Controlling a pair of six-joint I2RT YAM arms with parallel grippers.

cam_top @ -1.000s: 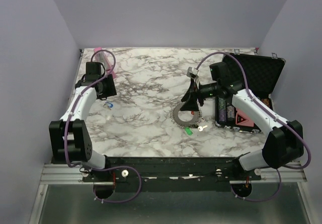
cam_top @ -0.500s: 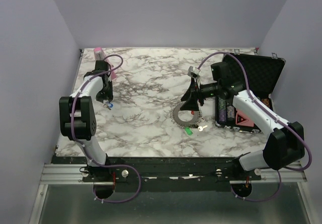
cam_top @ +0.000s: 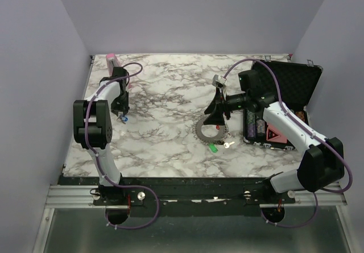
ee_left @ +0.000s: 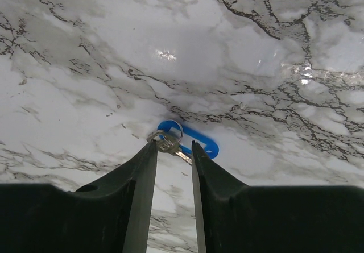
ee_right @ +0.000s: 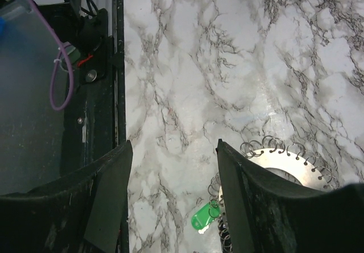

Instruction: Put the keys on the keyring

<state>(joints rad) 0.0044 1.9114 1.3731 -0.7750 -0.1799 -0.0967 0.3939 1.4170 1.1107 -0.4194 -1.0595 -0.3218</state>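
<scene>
The blue-headed key (ee_left: pixel 198 140) lies on the marble at the left, its silver blade and small ring (ee_left: pixel 168 142) between my left fingertips. My left gripper (ee_left: pixel 173 146) is low over it, the jaws a narrow gap apart, straddling the blade; in the top view the gripper (cam_top: pixel 121 114) is over the key (cam_top: pixel 124 118). The toothed grey keyring (cam_top: pixel 208 131) lies mid-table. My right gripper (cam_top: pixel 216 115) hovers well above its far edge, part open and empty. In the right wrist view the keyring (ee_right: pixel 296 168) is by the right finger. A green key (ee_right: pixel 203 216) hangs on its rim. Another key (cam_top: pixel 228 145) lies beside it.
An open black case (cam_top: pixel 284 102) with stacked chips stands at the right, close to my right arm. A pink object (cam_top: pixel 112 60) sits at the far left corner. The table's near edge and black rail (ee_right: pixel 116 65) show in the right wrist view.
My left arm has swung its elbow up and in, and its gripper has come down onto the blue key. My right arm has stayed put.
</scene>
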